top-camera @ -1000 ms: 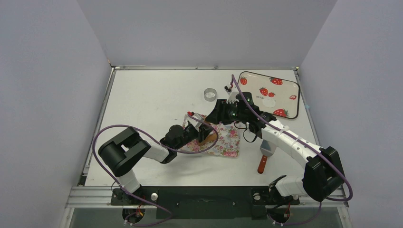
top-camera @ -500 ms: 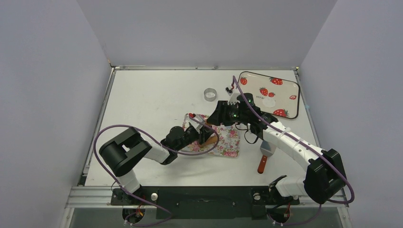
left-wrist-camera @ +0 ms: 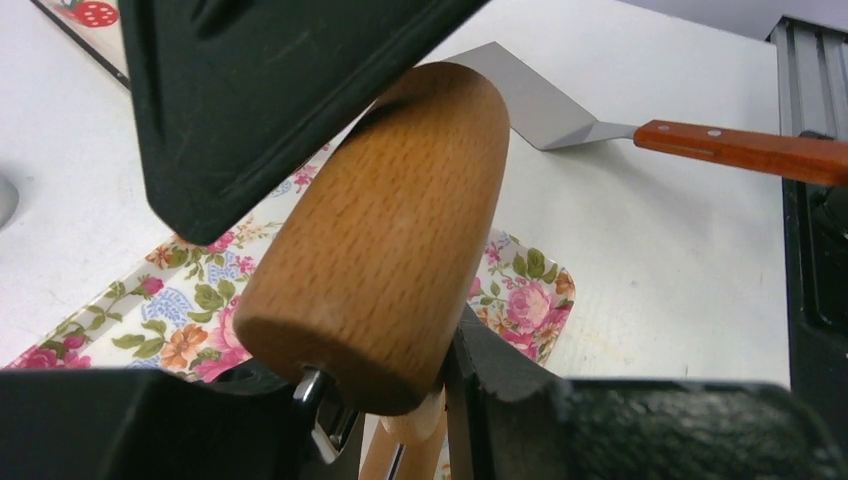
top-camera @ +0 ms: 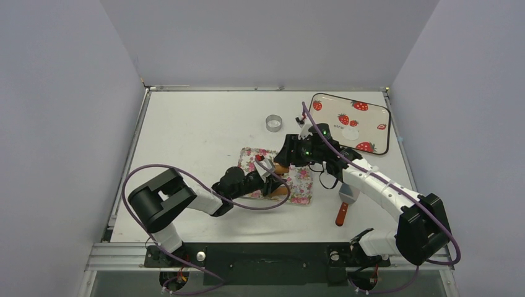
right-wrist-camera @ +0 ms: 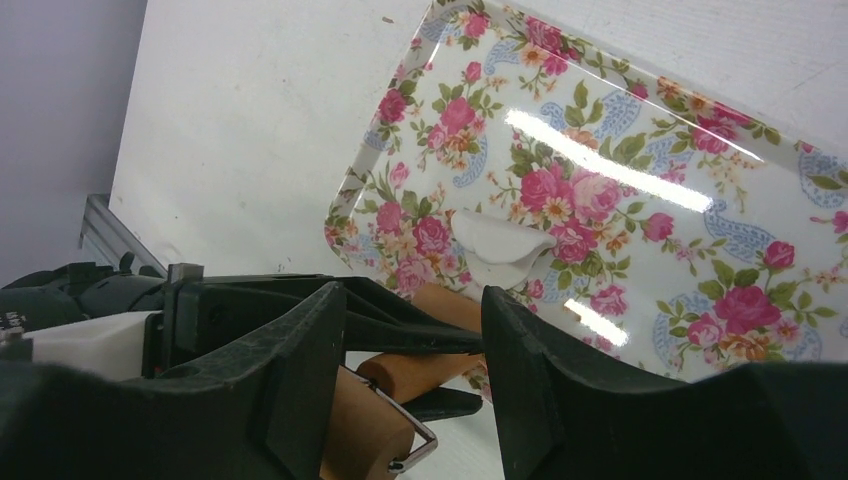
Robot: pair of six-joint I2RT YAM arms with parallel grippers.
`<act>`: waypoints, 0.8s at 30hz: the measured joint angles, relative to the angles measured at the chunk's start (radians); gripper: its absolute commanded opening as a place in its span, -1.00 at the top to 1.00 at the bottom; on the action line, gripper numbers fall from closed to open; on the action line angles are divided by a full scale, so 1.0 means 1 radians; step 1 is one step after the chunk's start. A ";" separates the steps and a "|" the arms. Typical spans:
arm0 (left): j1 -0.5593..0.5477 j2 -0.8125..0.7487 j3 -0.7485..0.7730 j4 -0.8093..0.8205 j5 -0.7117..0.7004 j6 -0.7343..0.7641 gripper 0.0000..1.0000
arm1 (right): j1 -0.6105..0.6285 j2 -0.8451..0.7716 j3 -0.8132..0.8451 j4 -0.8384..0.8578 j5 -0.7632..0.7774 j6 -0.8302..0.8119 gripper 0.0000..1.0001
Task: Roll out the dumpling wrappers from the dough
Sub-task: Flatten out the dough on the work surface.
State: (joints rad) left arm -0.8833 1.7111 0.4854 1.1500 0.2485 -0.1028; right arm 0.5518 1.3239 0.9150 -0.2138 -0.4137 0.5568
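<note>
Working over a floral tray (top-camera: pixel 301 184) sitting mid-worktop, toward the near edge. Sharing the worktop (top-camera: pixel 198 124) with a metal ring (top-camera: pixel 273 122) lying closer to the far edge, a strawberry tray (top-camera: pixel 369 116) sitting in the far right corner and carrying one wrapper (top-camera: pixel 351 133), and a spatula (top-camera: pixel 344 203) lying just right of the floral tray, handle pointing at the near edge. Crowding both arms in over the floral tray and hiding much of it from above. Clamping the left jaws narrowly on the handle of the roller (left-wrist-camera: pixel 390 230). Laying one finger (left-wrist-camera: pixel 270 100) of the right jaws against the roller's drum, with those jaws standing partly apart over it; cannot tell whether gripping. Showing the dough (right-wrist-camera: pixel 495 245), a small white scrap, lying on the floral tray near one edge, just beside the roller's handle.
</note>
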 measured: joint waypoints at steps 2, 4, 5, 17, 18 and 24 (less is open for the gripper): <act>-0.003 -0.019 0.010 -0.040 0.017 0.036 1.00 | -0.004 0.000 0.000 -0.012 0.004 -0.002 0.02; -0.012 -0.047 0.023 -0.100 0.035 0.084 1.00 | -0.009 0.000 0.000 -0.021 0.006 -0.003 0.02; -0.017 -0.060 0.033 -0.136 0.045 0.106 1.00 | -0.010 0.000 0.000 -0.025 0.007 -0.003 0.02; -0.014 -0.139 0.144 -0.423 0.132 0.196 1.00 | -0.023 -0.032 0.073 -0.049 0.017 -0.003 0.01; -0.005 -0.139 0.154 -0.430 0.136 0.196 1.00 | -0.023 -0.033 0.074 -0.049 0.017 -0.003 0.01; 0.097 -0.105 0.233 -0.445 0.167 0.220 1.00 | -0.030 -0.035 0.077 -0.023 0.025 0.003 0.01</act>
State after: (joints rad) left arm -0.7864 1.6066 0.7181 0.7052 0.4156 0.1177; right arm 0.5217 1.2884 0.9924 -0.2367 -0.3889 0.5598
